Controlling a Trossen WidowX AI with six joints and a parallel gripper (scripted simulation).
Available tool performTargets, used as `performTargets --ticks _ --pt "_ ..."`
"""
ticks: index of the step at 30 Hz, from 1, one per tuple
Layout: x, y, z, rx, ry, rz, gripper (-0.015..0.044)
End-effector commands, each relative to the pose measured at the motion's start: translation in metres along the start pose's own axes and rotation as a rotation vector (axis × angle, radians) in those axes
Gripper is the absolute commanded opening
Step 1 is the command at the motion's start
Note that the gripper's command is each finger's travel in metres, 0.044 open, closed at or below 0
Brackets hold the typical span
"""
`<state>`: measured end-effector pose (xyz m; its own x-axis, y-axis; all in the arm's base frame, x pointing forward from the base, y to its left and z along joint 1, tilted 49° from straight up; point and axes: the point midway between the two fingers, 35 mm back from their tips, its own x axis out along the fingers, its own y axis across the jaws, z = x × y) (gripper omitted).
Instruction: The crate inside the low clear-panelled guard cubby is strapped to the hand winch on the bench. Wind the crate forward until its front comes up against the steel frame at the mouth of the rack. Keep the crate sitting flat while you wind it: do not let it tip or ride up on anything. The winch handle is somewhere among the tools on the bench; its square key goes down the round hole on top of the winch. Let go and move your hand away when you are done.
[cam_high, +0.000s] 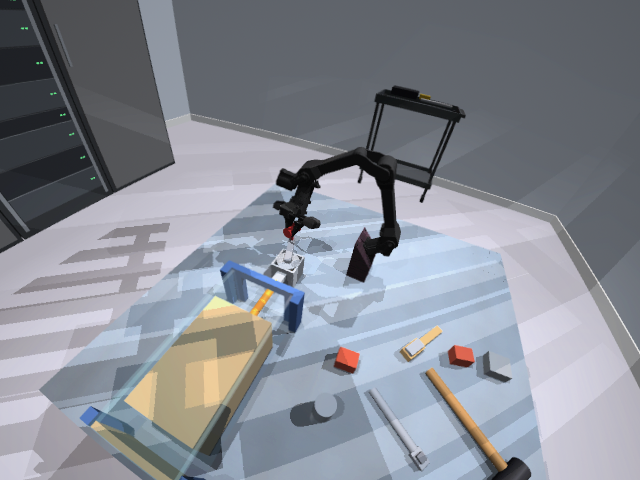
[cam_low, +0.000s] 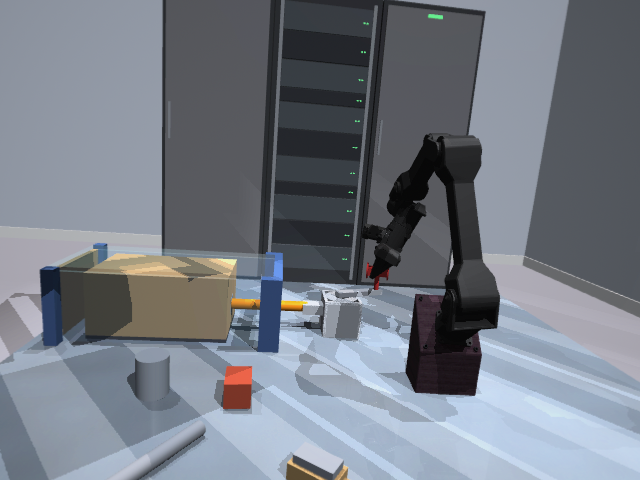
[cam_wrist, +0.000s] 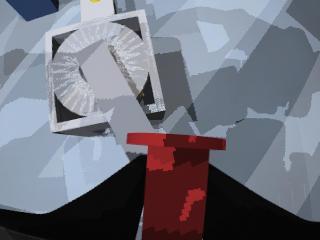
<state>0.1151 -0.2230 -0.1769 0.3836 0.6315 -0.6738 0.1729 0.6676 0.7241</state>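
The tan crate (cam_high: 206, 372) (cam_low: 155, 304) sits flat inside the clear-panelled cubby. Its front stands a short gap behind the blue frame (cam_high: 297, 310) (cam_low: 273, 304) at the mouth. An orange strap (cam_high: 262, 302) (cam_low: 258, 303) runs from the crate through the frame to the grey winch (cam_high: 285, 269) (cam_low: 341, 317) (cam_wrist: 100, 70). The winch handle sits in the hole on top. Its grey arm (cam_wrist: 120, 107) reaches out to a red knob (cam_high: 292, 229) (cam_low: 369, 271) (cam_wrist: 175, 180). My gripper (cam_high: 293, 230) (cam_low: 376, 276) (cam_wrist: 170, 166) is shut on that knob from above.
On the bench lie two red blocks (cam_high: 346, 359) (cam_high: 460, 355) (cam_low: 237, 386), a grey cube (cam_high: 497, 365), a grey cylinder (cam_high: 325, 405) (cam_low: 151, 373), a steel bar (cam_high: 398, 428), a hammer (cam_high: 465, 418) and a small yellow tool (cam_high: 421, 343). The arm's base (cam_high: 361, 255) (cam_low: 444, 356) stands right of the winch.
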Motion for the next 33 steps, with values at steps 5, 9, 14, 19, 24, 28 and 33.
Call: performTargets --ticks 5,9,14,19,24,28,33 --pt "0.007 -0.013 0.01 -0.016 -0.007 -0.013 0.0" --pt "0.008 -0.016 0.013 -0.017 -0.007 -0.013 0.0" --pt "0.01 -0.019 0.017 -0.017 -0.008 -0.013 0.0" --pt "0.011 -0.023 0.022 -0.017 -0.008 -0.013 0.0" --pt "0.013 -0.026 0.026 -0.018 -0.008 -0.013 0.0" --pt "0.015 -0.028 0.03 -0.018 -0.009 -0.013 0.0" --pt "0.017 -0.031 0.035 -0.019 -0.009 -0.013 0.0"
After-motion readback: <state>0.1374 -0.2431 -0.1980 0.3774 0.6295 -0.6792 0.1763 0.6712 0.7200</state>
